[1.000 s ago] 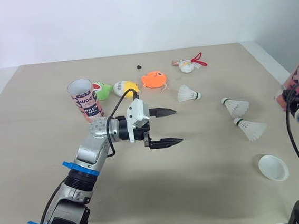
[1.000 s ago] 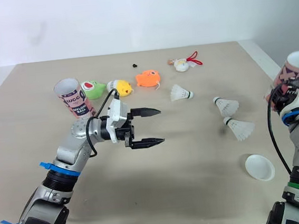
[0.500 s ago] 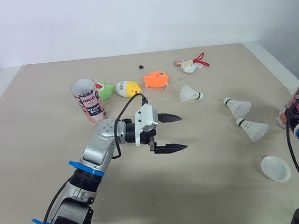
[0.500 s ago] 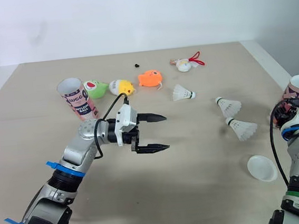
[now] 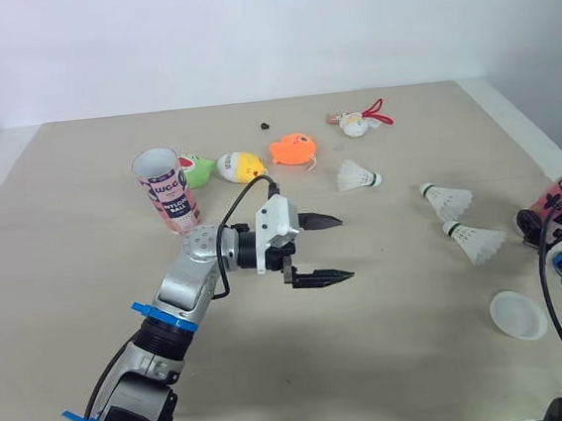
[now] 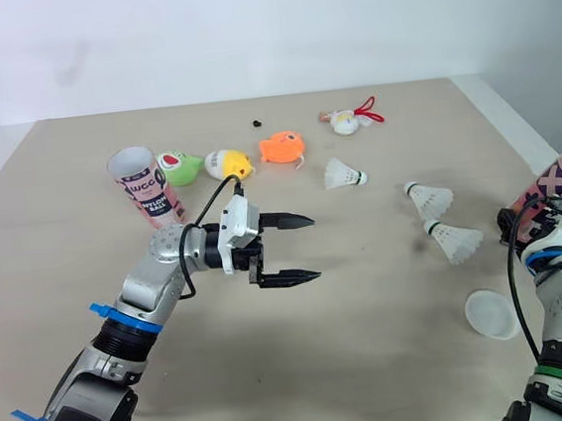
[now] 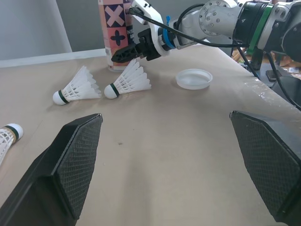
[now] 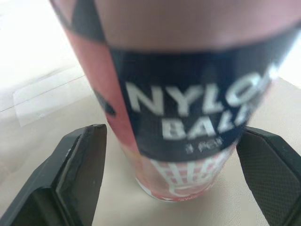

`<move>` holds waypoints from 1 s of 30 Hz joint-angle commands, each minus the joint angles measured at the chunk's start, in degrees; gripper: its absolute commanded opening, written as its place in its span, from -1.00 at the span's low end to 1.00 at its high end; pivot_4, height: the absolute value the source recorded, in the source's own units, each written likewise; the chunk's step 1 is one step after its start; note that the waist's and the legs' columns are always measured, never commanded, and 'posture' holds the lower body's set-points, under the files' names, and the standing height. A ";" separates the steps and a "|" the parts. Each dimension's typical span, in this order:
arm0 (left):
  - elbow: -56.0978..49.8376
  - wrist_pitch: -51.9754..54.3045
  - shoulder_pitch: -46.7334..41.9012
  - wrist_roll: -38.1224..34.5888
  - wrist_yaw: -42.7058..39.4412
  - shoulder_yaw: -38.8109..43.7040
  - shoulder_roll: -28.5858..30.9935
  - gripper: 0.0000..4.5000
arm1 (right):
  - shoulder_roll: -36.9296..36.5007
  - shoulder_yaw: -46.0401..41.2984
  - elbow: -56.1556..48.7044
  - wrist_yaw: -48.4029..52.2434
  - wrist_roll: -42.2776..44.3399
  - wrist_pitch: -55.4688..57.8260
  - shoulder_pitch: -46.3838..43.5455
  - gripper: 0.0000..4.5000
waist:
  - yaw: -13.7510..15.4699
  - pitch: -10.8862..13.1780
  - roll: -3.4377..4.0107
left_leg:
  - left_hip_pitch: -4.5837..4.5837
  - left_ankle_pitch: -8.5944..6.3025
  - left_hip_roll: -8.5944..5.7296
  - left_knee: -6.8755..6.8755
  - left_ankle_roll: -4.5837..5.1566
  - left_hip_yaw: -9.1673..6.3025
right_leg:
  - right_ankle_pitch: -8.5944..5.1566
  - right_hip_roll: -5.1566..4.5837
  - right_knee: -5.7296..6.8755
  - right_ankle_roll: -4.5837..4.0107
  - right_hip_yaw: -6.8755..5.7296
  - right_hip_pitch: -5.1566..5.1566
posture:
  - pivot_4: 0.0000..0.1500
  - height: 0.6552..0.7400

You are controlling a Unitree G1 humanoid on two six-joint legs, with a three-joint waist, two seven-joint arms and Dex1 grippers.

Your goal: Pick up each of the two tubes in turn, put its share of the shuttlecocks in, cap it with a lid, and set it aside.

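Already released after being held and set down, found upright and mouth up at the right edge of the desk (image 5: 395, 359): pink tube (image 7: 116, 28), framed by the spread fingers of the right tool (image 7: 124, 53), neither finger seen to touch; judged the step in hand: setting that tube aside and letting go of it.

Noted also: left tool (image 5: 345, 248) spread wide and holding nothing, hovering over mid-desk, pointed toward the shuttlecocks (image 5: 444, 200); of these, three lying loose between the tools, two close together, one farther back; second tube (image 5: 164, 187) upright at far left, beside small toys (image 5: 238, 166); single lid (image 5: 518, 314) flat near the right arm, apart from the pink tube.

Recommended: draw the fingers clear of the pink tube before moving off; next, grip the second tube by the lower body, not the rim, to leave the mouth free; squeeze lightly, since probably thin card and apt to dent; lift straight up, no tilt, given closeness to the small toys; then present the mouth toward the other tool; take each shuttlecock by the cork end, feathers unpinched; avoid knocking the near pair aside on approach.
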 commanded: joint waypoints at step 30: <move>-1.18 0.22 0.51 -2.28 -1.31 0.99 -0.17 1.00 | -5.20 -2.82 -8.31 5.06 4.42 4.85 5.52 0.99 | 0.01 0.00 0.01 | 0.02 0.00 -0.05 0.03 0.00 0.04 | 0.03 -0.02 -0.01 0.09 0.12 0.00 | 1.00 1.00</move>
